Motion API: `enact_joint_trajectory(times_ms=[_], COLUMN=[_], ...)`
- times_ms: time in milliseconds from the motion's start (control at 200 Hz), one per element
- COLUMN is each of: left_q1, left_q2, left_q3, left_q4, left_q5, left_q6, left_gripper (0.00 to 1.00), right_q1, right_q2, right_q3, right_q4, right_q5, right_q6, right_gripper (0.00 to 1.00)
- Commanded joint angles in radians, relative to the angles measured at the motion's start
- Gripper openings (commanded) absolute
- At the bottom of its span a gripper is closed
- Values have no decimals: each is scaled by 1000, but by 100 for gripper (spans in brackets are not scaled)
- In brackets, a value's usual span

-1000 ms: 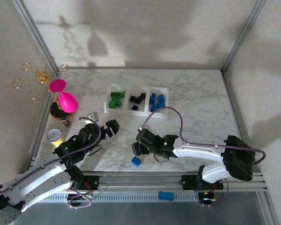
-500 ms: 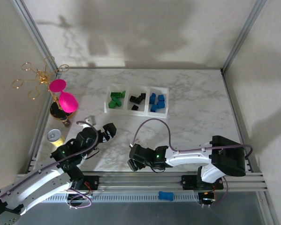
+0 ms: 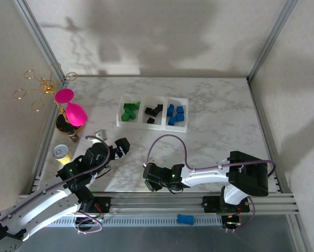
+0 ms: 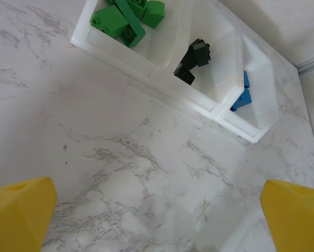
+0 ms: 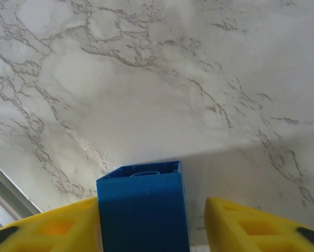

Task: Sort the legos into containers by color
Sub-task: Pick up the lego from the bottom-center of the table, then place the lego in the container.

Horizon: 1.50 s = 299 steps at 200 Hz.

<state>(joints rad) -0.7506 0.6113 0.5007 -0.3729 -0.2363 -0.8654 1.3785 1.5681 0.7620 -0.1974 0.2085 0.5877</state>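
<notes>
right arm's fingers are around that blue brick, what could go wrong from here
1. The blue brick sits off-centre in the right gripper. It is against one finger, with a gap to the other, so closing may push or twist it instead of pinching it squarely.
2. It lies close to the front edge of the table, so a nudge could send it off.

Marbled white surface [image 3: 214,142]: three-compartment tray [image 3: 146,125] rear centre; yellow cup [image 3: 61,153] and pink ornament [image 3: 75,114] at left edge.
</notes>
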Motion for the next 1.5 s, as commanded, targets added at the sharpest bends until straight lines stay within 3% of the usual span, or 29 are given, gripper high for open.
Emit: enact_joint_trajectory(times_ms=[0,260,561,826,1161,1297,1492], left_q1=[10,10,10,10,10,11,13], left_q2=[5,24,40,109,259,311,333], left_q3=[-4,17,30,73,123,140,149], left_q4=[-15,-4,14,68,208,238,241], left_q5=[-23,-23,-18,-11,6,8,-8], left_q6=[-12,1,14,55,96,105,108], left_gripper=[100,100,100,99,99,100,100], right_q1=[10,-6,-109,-372,-729,-810,-851], right_q2=[1,-58,-190,-278,-82,73,244], right_q3=[0,32,64,143,365,470,580], right_q4=[4,-26,-76,-133,-107,-77,-49], right_q5=[8,23,-30,-122,-25,-9,24], right_q6=[-1,1,4,-33,-156,-187,-220], right_gripper=[47,39,34,34,34,33,34])
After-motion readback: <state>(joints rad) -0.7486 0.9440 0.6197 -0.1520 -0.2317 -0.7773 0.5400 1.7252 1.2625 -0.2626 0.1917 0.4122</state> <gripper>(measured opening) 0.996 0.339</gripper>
